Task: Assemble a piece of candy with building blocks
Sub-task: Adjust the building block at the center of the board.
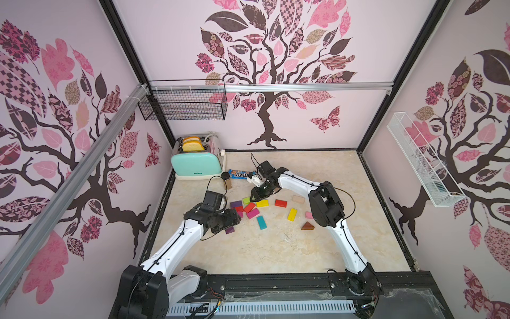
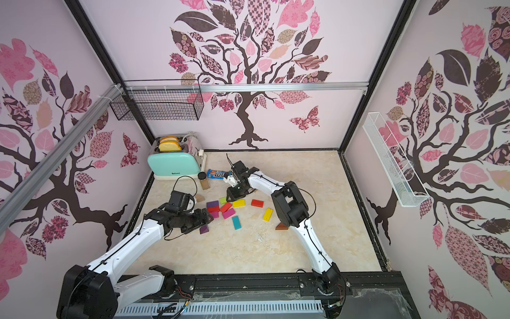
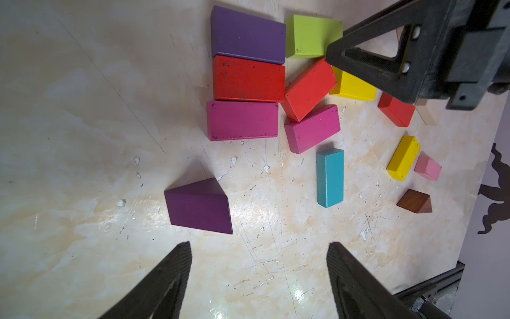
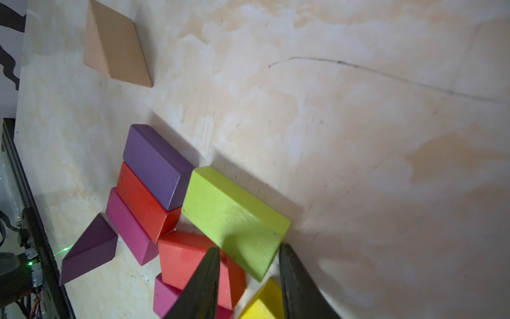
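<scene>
While the left gripper (image 3: 259, 248) hangs with jaws spread and empty over the bare marble table (image 1: 276, 248), the purple triangle (image 3: 198, 207) lies just ahead of it, apart from the other building blocks (image 2: 229, 212); it is probably reserved as a wrapper end. Next come a purple rectangle (image 3: 248, 34), a red rectangle (image 3: 248, 78) and a magenta rectangle (image 3: 242, 120), long sides flush in one column, seemingly the start of the candy's body. Beside the purple one lies the green block (image 4: 234, 218), slightly askew. The right gripper (image 4: 248, 250) straddles one corner of it, one fingertip close by a long side, the other by the short end. Whether they already clamp it cannot be told, but the hold would suit squaring the block into a second column. One finger sits in the tight gap beside a tilted red block (image 3: 310, 88), and a second magenta block (image 3: 313, 128) and a yellow block (image 3: 353, 87) crowd that side. Farther right, a teal block (image 3: 329, 178), a tan rectangle (image 1: 298, 199), a pink block (image 1: 309, 215) and a brown triangle (image 1: 307, 226) lie scattered. The right arm (image 1: 325, 207) stands just beside the pink one. Open marble toward the robot's base leaves free room.
</scene>
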Available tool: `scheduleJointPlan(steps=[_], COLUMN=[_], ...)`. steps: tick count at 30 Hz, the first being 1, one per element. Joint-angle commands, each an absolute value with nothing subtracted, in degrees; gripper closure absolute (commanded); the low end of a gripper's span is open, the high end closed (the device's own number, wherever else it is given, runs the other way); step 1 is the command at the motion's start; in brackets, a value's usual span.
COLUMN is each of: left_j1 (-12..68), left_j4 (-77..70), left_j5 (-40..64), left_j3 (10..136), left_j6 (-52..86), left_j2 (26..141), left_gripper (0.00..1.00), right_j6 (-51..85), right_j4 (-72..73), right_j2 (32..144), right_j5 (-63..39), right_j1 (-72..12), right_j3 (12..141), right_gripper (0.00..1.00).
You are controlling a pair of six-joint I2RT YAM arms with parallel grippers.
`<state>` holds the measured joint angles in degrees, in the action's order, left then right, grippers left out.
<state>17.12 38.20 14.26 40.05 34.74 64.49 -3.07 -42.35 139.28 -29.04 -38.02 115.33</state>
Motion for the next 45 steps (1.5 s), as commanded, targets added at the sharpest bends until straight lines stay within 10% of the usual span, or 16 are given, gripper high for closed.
scheduleJointPlan(steps=[1,23,45], left_j1=[16.8,16.8,15.7], left_j4=[37.5,36.2,37.9], left_j5=[13.9,12.7,10.9], left_j3=[39.6,40.1,39.0], left_j6=[34.9,35.7,36.0], left_j2=[64.5,65.2,61.7], left_gripper=[0.19,0.19,0.19], right_j6=[-4.5,-1.9,3.7], right_j4=[-41.6,-39.9,-34.9], right_j2=[136.5,112.3,121.7], right_j5=[-30.6,-25.8,-24.6], right_j1=[-38.4,-42.3,-48.3], right_j3=[113.7,86.9,90.7], right_gripper=[0.60,0.60,0.54])
